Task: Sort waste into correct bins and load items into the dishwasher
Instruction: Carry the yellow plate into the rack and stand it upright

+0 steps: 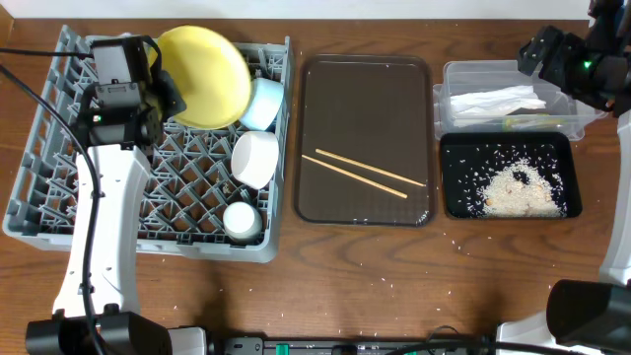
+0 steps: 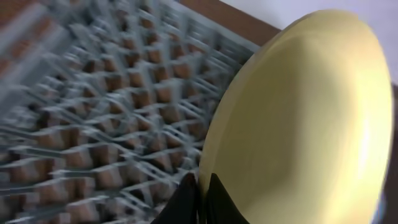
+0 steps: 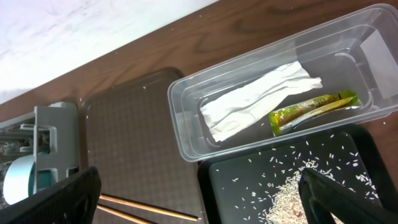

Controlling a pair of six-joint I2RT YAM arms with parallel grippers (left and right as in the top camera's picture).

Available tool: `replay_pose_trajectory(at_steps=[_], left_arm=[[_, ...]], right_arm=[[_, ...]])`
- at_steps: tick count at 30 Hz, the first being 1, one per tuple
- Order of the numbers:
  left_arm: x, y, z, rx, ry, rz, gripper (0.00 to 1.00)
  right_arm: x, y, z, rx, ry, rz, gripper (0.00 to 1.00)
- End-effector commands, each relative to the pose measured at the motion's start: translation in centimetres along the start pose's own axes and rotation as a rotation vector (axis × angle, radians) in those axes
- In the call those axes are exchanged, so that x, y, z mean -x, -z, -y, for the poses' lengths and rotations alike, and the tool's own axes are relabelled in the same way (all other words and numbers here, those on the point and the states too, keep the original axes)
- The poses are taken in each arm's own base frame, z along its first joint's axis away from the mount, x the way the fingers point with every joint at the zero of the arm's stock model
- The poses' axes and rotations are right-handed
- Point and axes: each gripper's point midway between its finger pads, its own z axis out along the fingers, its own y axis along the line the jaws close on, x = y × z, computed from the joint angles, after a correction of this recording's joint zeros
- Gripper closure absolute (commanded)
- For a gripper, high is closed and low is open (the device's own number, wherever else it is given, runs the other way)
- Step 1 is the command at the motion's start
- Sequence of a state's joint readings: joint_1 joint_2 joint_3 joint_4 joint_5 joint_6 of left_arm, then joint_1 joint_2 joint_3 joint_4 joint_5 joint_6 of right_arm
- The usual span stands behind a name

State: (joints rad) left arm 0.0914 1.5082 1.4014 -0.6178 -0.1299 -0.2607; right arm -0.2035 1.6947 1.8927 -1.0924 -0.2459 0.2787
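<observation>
My left gripper (image 2: pixel 200 186) is shut on the rim of the round yellow plate (image 1: pixel 207 74), which it holds tilted over the back of the grey dish rack (image 1: pixel 44 212); the plate (image 2: pixel 298 124) fills the right part of the left wrist view. The light blue bowl (image 1: pixel 263 103), white bowl (image 1: pixel 255 158) and white cup (image 1: pixel 241 219) sit in the rack. Two wooden chopsticks (image 1: pixel 365 173) lie on the brown tray (image 1: pixel 367 89). My right gripper (image 3: pixel 199 193) is open and empty, high over the bins. The clear tub (image 3: pixel 186 140) holds the white napkin (image 3: pixel 255 106) and the yellow-green sleeve (image 3: pixel 311 109). The black tray (image 1: pixel 455 202) holds rice (image 1: pixel 518 189).
Loose rice grains (image 1: pixel 463 242) lie scattered on the wooden table in front of the brown tray and the black tray. The right arm (image 1: pixel 582 64) hangs over the back right corner. The left arm's white link (image 1: pixel 104 227) crosses the rack's left side.
</observation>
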Motion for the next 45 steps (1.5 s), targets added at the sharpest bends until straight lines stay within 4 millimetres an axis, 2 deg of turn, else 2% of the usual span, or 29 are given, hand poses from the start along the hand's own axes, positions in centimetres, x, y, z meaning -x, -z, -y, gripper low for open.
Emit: replay_pose_trajectory(at_steps=[1,8,16,20,27,32,33,36,37,40,45], left_arm=[[1.0,0.1,-3.3,0.189,-0.042,0.058,0.93],[1.7,-0.2,-4.8,0.29,-0.092,0.118,0.93],[-1.1,-2.9,-5.0,0.298,-0.152,0.075,0.93],[-1.8,-3.1,-4.2,0.308,-0.179,0.079,0.93],[-1.5,-1.9,-2.6,0.394,-0.254,0.142,0.93],[-1.2,-1.6,-1.2,0.38,-0.284,0.173,0.92],[-1.2,-1.6,-1.0,0.376,-0.285,0.176,0.87],[-1.4,-1.6,-0.5,0.36,-0.292,0.174,0.55],[-1.4,-1.7,-0.3,0.353,-0.293,0.172,0.49],[-1.5,-1.7,-0.2,0.346,-0.295,0.171,0.4],[-1.4,-1.2,0.8,0.326,-0.306,0.179,0.34]], right_arm=[[0.0,0.0,0.0,-0.002,-0.003,0.001,0.01],[0.0,0.0,0.0,-0.002,-0.003,0.001,0.01],[0.0,0.0,0.0,-0.002,-0.004,0.001,0.01],[0.1,0.0,0.0,-0.002,-0.004,0.002,0.01],[0.0,0.0,0.0,-0.002,-0.004,0.001,0.01],[0.0,0.0,0.0,-0.002,-0.004,0.001,0.01],[0.0,0.0,0.0,-0.002,-0.004,0.001,0.01],[0.1,0.0,0.0,-0.002,-0.004,0.002,0.01],[0.1,0.0,0.0,-0.002,-0.004,0.002,0.01],[0.0,0.0,0.0,-0.002,-0.004,0.001,0.01],[0.1,0.0,0.0,-0.002,-0.003,0.002,0.01]])
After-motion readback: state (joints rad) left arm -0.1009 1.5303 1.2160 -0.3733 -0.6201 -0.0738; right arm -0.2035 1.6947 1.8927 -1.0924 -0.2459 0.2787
